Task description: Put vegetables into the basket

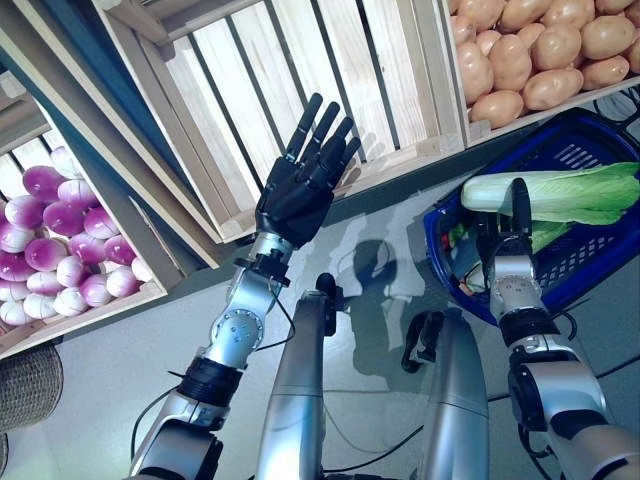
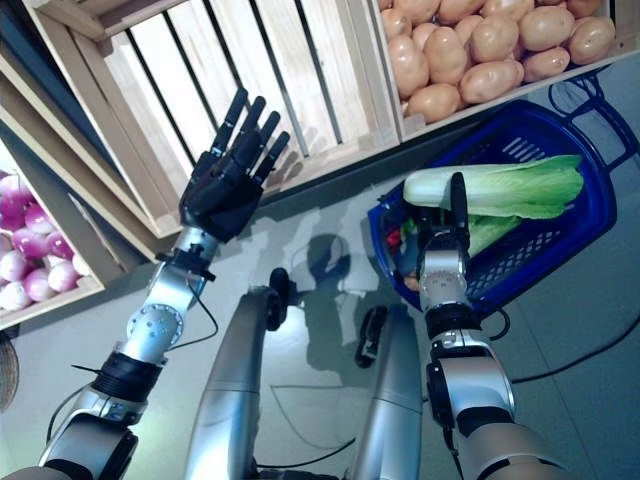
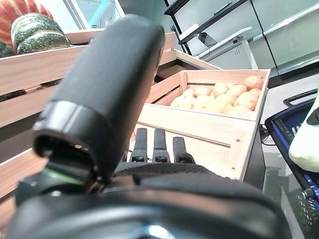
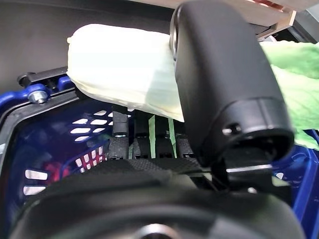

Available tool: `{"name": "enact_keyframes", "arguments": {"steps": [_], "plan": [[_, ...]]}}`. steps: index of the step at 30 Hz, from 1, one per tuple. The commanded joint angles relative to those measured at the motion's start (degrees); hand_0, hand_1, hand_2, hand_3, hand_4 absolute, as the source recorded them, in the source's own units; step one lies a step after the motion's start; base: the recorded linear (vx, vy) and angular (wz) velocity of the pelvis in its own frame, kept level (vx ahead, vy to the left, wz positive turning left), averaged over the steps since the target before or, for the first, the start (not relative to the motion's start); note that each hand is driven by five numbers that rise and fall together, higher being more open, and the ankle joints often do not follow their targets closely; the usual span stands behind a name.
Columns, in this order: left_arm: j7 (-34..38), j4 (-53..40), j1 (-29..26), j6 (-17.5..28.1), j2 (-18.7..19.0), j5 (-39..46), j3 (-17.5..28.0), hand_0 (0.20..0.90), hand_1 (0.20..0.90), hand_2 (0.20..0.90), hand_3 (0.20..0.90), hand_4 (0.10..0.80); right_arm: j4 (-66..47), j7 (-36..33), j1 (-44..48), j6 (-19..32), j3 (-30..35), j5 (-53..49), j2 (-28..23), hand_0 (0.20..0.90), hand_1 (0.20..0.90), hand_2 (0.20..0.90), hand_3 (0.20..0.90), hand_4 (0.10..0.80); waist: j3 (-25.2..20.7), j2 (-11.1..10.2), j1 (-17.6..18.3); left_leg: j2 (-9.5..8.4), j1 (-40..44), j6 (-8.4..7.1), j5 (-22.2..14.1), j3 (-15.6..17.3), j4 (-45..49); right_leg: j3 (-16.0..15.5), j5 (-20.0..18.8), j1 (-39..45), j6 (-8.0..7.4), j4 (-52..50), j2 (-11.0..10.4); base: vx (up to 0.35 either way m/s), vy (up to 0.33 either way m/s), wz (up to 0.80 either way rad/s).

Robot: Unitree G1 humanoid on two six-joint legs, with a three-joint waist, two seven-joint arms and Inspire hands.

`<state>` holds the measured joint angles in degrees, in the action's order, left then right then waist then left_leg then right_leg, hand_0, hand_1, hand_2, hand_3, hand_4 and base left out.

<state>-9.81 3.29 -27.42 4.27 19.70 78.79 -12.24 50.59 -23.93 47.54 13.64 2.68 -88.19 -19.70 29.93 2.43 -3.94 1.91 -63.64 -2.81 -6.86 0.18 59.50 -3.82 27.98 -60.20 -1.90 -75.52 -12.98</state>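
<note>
The right hand (image 1: 512, 262) grips a cabbage (image 1: 560, 192) between thumb and fingers, above the blue basket (image 1: 585, 270). The left hand (image 1: 300, 190) is raised with straight fingers, holding nothing, before an empty wooden crate (image 1: 300, 70). Potatoes (image 1: 535, 50) fill the next crate, turnips (image 1: 60, 240) another.

- The slatted crate (image 1: 300, 90) at far centre holds nothing; the left hand (image 1: 305, 180), fingers straight, hovers at its near edge.
- Potatoes (image 1: 530, 50) fill the far-right crate.
- Purple-white vegetables (image 1: 55, 240) pack the left crate.
- The right hand (image 2: 450, 235) holds a cabbage (image 2: 500, 188) across the basket (image 2: 590, 215) mouth, blocking part of it.
- Bare floor (image 1: 390, 260) lies between the crates' near edges and the basket.
</note>
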Motion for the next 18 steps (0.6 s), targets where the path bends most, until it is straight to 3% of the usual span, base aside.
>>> {"name": "enact_keyframes", "arguments": {"steps": [1,7,12,18], "plan": [[-2.8,-9.6,-2.0,4.6,-1.4,-0.4,1.3,0.9,0.9,0.9,0.9,0.8,1.1,-4.6,-3.1,2.1,1.7,1.8,-3.4,0.3,0.3,0.3,0.3,0.4,-0.1,3.6,1.0,-1.04,3.9,2.72,-11.5,2.0,5.6,1.0,-9.4,1.1,1.39,5.7,2.2,0.0,0.0,0.0],[-2.5,-13.0,1.6,4.7,-0.9,-1.1,2.3,0.9,0.9,0.9,0.9,0.8,-11.6,-2.2,-9.5,-1.8,-0.6,9.1,-5.9,0.3,0.3,0.3,0.3,0.4,-0.1,2.5,1.5,-0.56,4.8,3.09,-10.8,2.3,2.8,0.3,-10.2,1.6,1.2,7.9,2.7,0.0,0.0,0.0],[-4.0,-15.8,6.6,5.6,-1.1,-2.8,4.0,0.9,0.9,0.9,0.9,0.8,-32.2,-2.4,-22.5,-1.5,-1.0,18.6,-4.3,0.3,0.3,0.3,0.3,0.4,-0.1,0.5,3.0,0.37,6.2,3.56,-9.9,2.8,-1.0,0.0,-11.2,2.7,0.69,11.0,3.6,-0.005,-0.006,-0.04],[-4.5,-16.4,8.8,5.8,-0.9,-3.5,5.5,0.9,0.9,0.9,0.9,0.8,-43.4,-5.2,-30.4,-3.8,-0.1,29.3,-3.9,0.3,0.3,0.3,0.3,0.4,-0.1,-1.7,4.6,1.35,8.0,3.61,-9.3,3.5,-4.3,-0.4,-12.3,4.7,0.21,14.4,4.5,0.006,-0.014,-0.08]]}}
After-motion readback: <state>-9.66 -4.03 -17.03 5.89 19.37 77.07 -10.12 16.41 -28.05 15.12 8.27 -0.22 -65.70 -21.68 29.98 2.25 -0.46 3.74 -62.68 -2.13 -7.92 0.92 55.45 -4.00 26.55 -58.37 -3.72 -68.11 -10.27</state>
